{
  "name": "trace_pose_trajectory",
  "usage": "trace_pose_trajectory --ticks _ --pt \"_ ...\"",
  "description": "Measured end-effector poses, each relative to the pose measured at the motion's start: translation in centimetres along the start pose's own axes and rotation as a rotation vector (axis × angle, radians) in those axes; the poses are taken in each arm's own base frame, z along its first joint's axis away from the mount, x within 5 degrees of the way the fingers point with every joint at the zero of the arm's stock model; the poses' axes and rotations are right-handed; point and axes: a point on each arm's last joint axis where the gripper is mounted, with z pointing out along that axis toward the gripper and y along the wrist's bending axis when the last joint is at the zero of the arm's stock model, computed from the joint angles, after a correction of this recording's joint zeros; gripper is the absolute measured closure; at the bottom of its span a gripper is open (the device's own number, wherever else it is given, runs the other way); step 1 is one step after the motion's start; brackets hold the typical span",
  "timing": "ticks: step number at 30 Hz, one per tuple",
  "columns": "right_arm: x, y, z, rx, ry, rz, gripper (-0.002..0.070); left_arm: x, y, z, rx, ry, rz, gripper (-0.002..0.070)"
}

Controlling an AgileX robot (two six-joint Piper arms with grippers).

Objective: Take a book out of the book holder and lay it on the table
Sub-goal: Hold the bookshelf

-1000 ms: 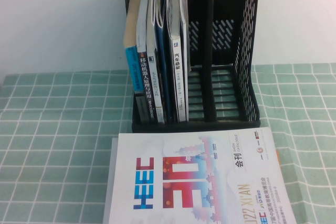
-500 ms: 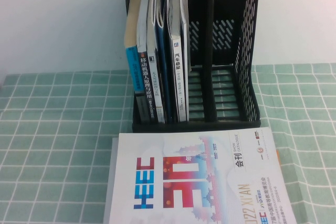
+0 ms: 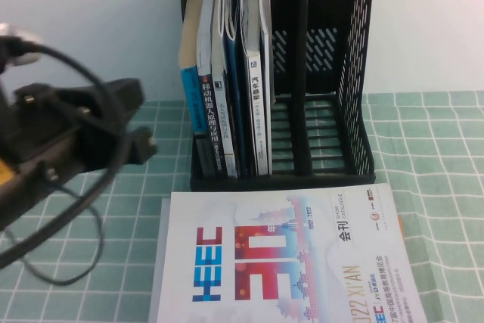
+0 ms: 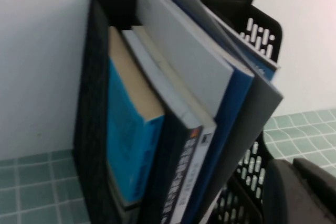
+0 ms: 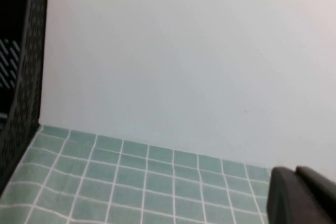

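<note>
Several books stood upright, long axes vertical, in the book holder (image 3: 333, 73) at the counter's (image 3: 439, 149) back; which was the book stayed unclear. The left gripper (image 3: 140, 145) hovered just beside it, nearer, fingers' state untellable. The right gripper (image 5: 302, 195) was barely seen, likewise untellable.

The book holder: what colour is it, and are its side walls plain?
Black, with perforated side walls; clearest in the high view.

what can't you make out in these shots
- Left end effector: high view, the arm's own body and cables cover its fingers.
- Right end effector: right wrist view, only a dark corner shows; absent from the high view.
- The book: covers hidden, packed spine-out in the book holder.
- HEEC catalogue: near end cut by the frame edge.
</note>
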Motion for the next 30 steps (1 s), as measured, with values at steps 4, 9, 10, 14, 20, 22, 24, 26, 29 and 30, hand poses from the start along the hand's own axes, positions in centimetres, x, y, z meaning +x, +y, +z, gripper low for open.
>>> trace_pose_trajectory --ticks 4,9,10,14,20,22,24,26,29,30 --pt "-0.7 0.8 2.0 -0.068 -0.072 0.002 0.0678 0.1 -1.6 4.1 0.053 0.034 0.027 0.0677" --pt "-1.6 4.5 4.3 -0.401 -0.191 -0.078 0.0678 0.0 -3.0 7.8 0.074 0.080 0.010 0.0677" --pt "-1.5 5.3 4.8 -0.475 -0.184 -0.090 0.0678 -0.1 -3.3 8.3 0.082 0.083 0.008 0.0677" --pt "-0.6 8.0 6.5 -0.706 -0.080 -0.138 0.0678 -0.5 -4.7 9.8 0.104 0.124 0.014 0.0677" --pt "1.5 9.4 8.6 -0.741 0.145 -0.214 0.0678 -1.6 -5.7 11.8 0.082 0.262 -0.002 0.0677" --pt "1.4 9.3 9.0 -0.710 0.159 -0.243 0.0678 -2.1 -6.0 12.4 0.080 0.280 -0.005 0.0677" --pt "0.9 9.3 9.2 -0.704 0.133 -0.266 0.0678 -2.4 -6.2 13.0 0.079 0.285 -0.008 0.0677" --pt "-0.1 9.5 9.4 -0.717 0.075 -0.272 0.0678 -2.8 -6.4 13.5 0.079 0.288 -0.012 0.0677" --pt "-1.9 9.8 9.5 -0.750 -0.037 -0.238 0.0678 -3.0 -6.6 14.3 0.076 0.301 -0.015 0.0677" --pt "-2.6 9.8 9.5 -0.758 -0.077 -0.225 0.0678 -2.9 -6.6 14.5 0.074 0.308 -0.016 0.0678"
